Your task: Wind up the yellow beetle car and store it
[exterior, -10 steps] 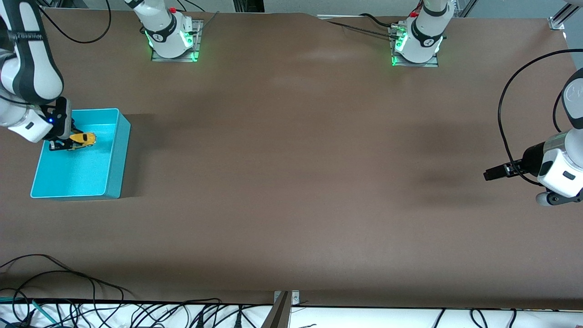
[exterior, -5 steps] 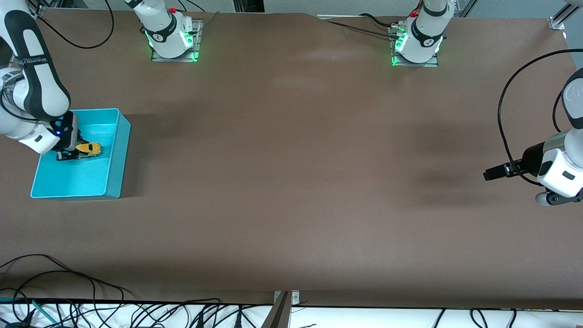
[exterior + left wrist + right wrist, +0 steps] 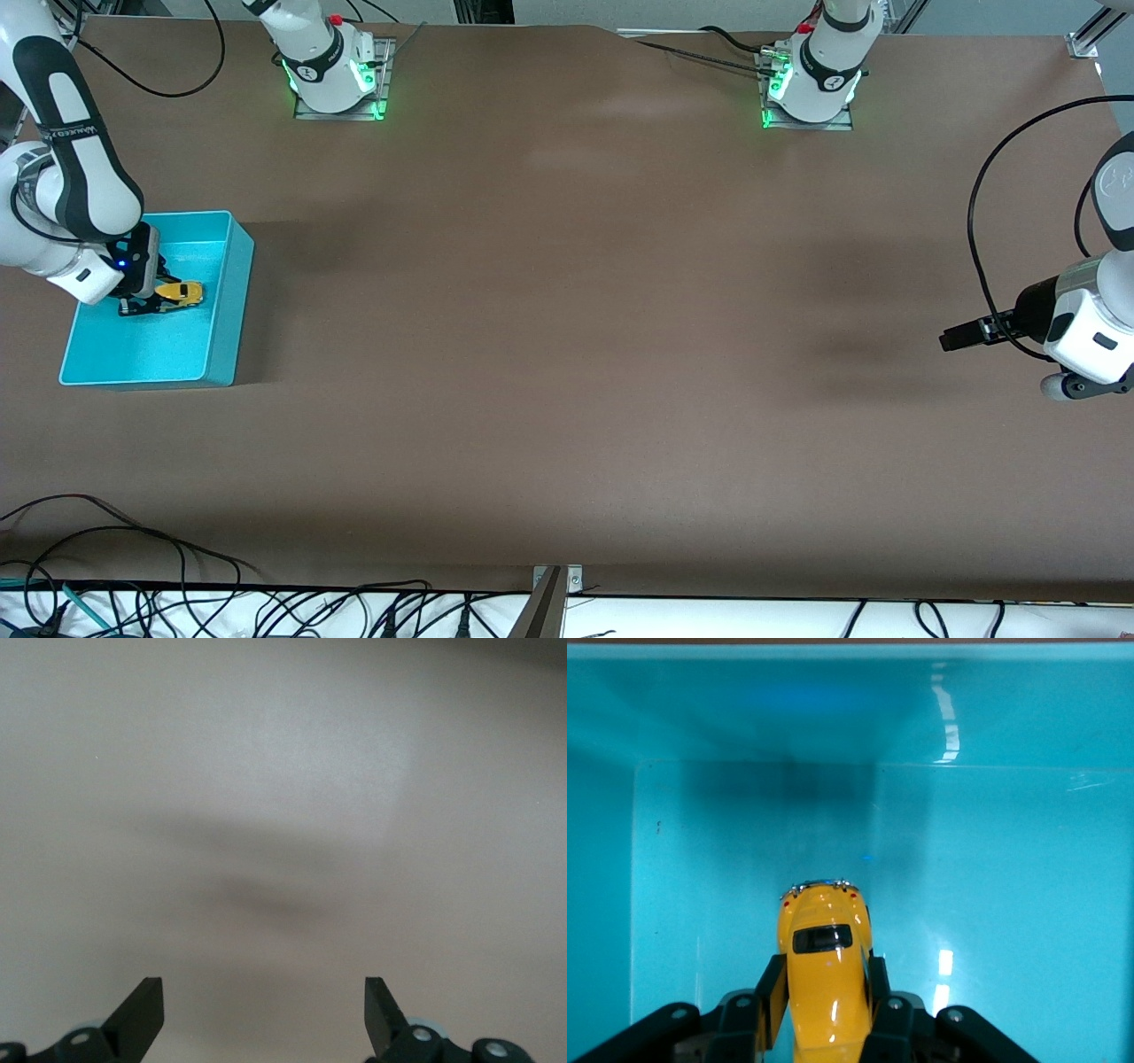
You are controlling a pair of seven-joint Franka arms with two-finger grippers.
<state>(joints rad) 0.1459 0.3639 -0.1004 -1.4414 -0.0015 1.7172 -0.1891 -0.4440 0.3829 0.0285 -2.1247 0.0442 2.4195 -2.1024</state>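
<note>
Yellow beetle car (image 3: 181, 293) sits pinched between the fingers of the right hand (image 3: 152, 299), tail pointing away from the wrist, inside the turquoise bin (image 3: 226, 301). Left hand (image 3: 264, 1014) waits spread wide above bare tabletop (image 3: 567, 354).

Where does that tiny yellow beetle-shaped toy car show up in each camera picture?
Front view: yellow beetle car in the right gripper, inside the turquoise plastic bin.
Left wrist view: not in it; only bare table.
Right wrist view: yellow beetle car between the fingers.
Shared landmark: the bin.
</note>
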